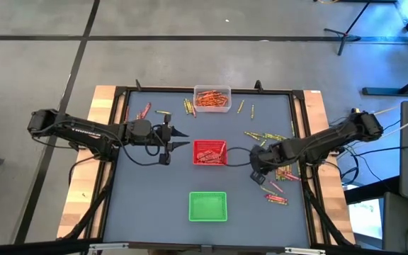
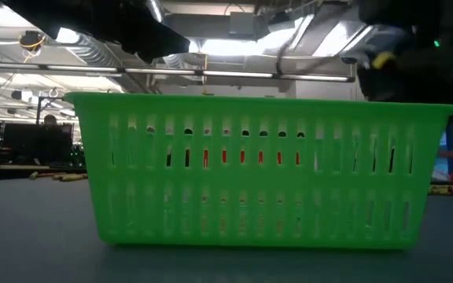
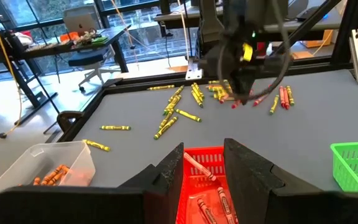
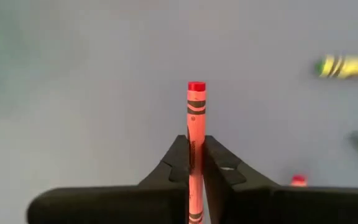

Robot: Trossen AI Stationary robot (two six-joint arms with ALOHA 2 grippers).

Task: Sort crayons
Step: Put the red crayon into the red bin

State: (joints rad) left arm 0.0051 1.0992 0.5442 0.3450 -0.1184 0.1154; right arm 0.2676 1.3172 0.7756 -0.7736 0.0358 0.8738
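Red crayon (image 4: 196,134), lower end hidden between right claw (image 4: 195,163) fingers.

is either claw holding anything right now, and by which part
The right claw is shut on a red crayon, pinching its lower half so the flat end sticks out. The left claw, at the red tray, holds nothing.

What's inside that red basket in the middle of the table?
The red basket holds several red crayons lying loose on its floor. The left hand hides the near part, so an exact count is impossible.
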